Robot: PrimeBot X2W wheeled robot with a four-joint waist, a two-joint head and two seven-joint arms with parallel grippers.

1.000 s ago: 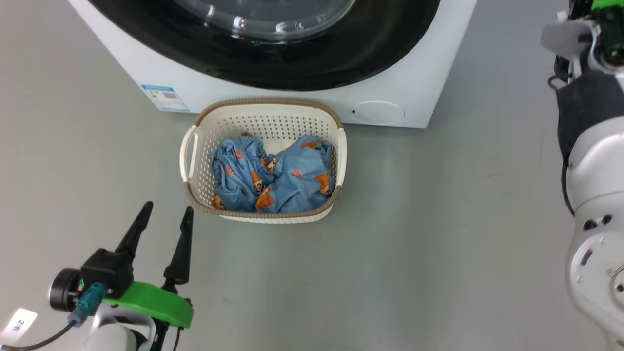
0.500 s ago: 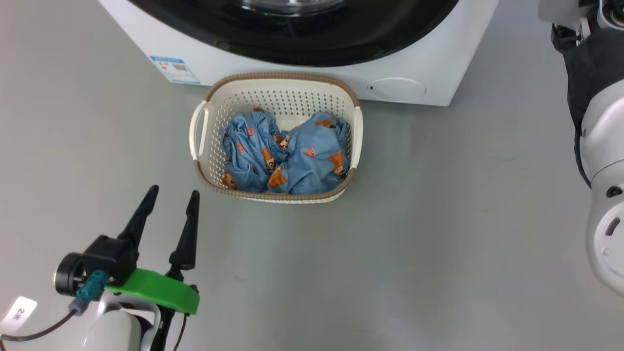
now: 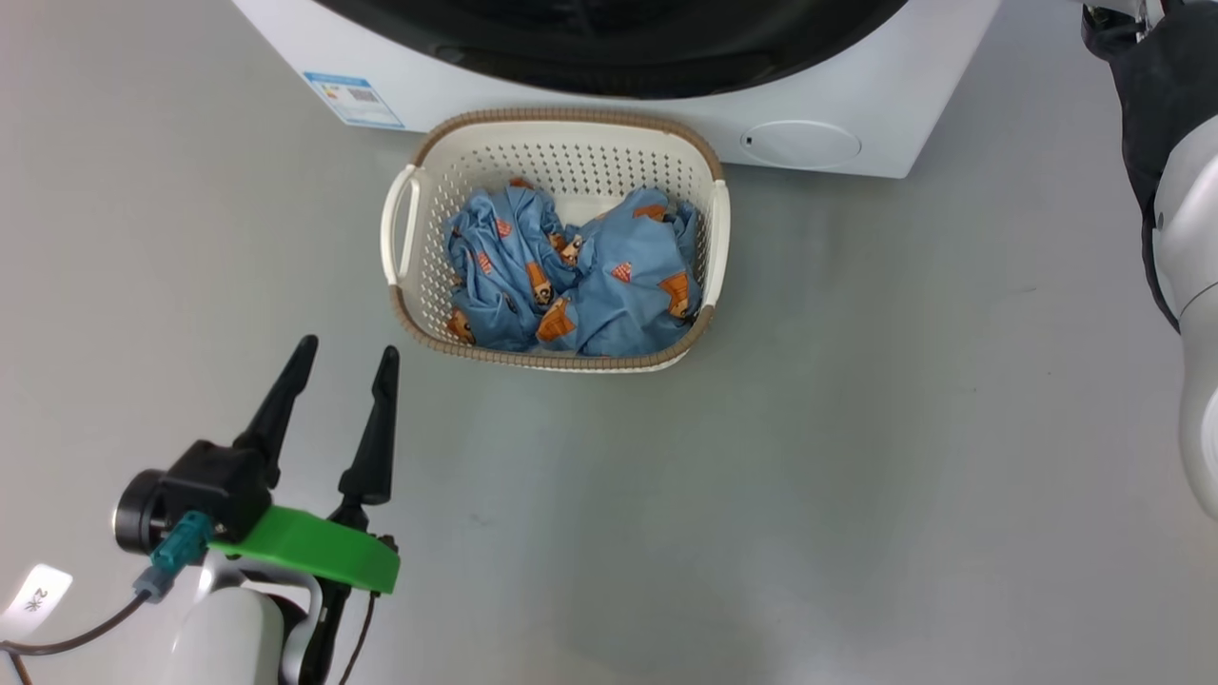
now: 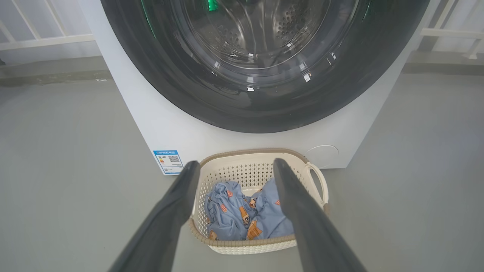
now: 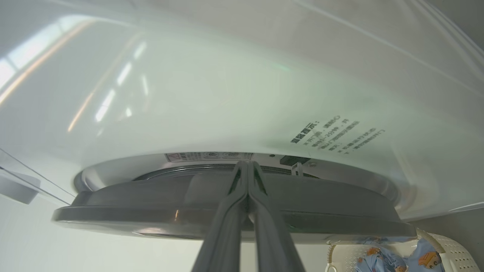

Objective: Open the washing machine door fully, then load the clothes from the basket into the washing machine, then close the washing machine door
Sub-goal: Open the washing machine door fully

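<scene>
At the door's edge my right gripper point(image 5: 247, 166) has its two dark fingers pressed flat together with nothing between them. In the right wrist view their tips lie over the open gap between the dark rim of the washing machine door point(image 5: 151, 211), seen edge-on, and the white front behind it. I cannot tell whether they touch either one. A block of small black print sits on that white panel, up and to the right of the tips.

Over on my left, the left gripper point(image 3: 347, 347) has its fingers spread wide and empty. It hangs over bare floor point(image 3: 809, 457), with a green bracket point(image 3: 304, 552) at its wrist. The fingers point toward the basket point(image 3: 561, 360) but are apart from it, nearer to me and off to its left.

The basket stands on the floor at the foot of the washing machine point(image 3: 904, 95), with its far brown rim close against the machine's lower front edge. It is below the door, between the blue label point(image 3: 354, 99) and the round flap point(image 3: 799, 145). The clothes point(image 3: 580, 276) lie crumpled inside it, filling the bottom and lying below the rim.

From the left wrist, the door's black ring hides the gap behind it. The perforated drum point(image 4: 257, 30) shows through its glass.

My right arm point(image 3: 1180, 124) runs up the right edge of the head view. The floor is smooth, matte grey, with a soft sheen. Behind the machine, on both sides, it ends at a low kerb beneath a white railing point(image 4: 45, 37).
</scene>
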